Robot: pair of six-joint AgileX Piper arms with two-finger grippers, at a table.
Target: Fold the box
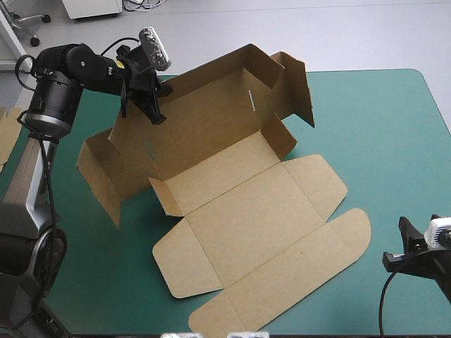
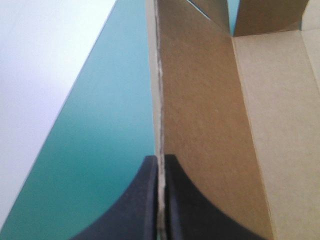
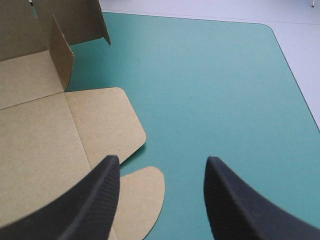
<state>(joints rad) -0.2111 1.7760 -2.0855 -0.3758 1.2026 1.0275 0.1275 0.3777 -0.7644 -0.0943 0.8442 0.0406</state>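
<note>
— Left gripper (image 2: 161,160), nearest of all: what are its black fingers (image 2: 145,200) doing?
— Pressed together on the brown box (image 1: 239,204), pinching the top edge of a raised wall.
— And the box itself?
— On the teal-green cover (image 1: 380,141). Far walls stand up, while the lid panels lie flat.
— Right gripper (image 3: 162,162)?
— Spread wide, gripping nothing, just beside the box's rounded flap (image 3: 142,200).

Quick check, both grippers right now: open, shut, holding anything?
Left gripper: shut on the raised wall edge of the brown board box.
Right gripper: open, holding nothing, over the teal-green table cover.
</note>
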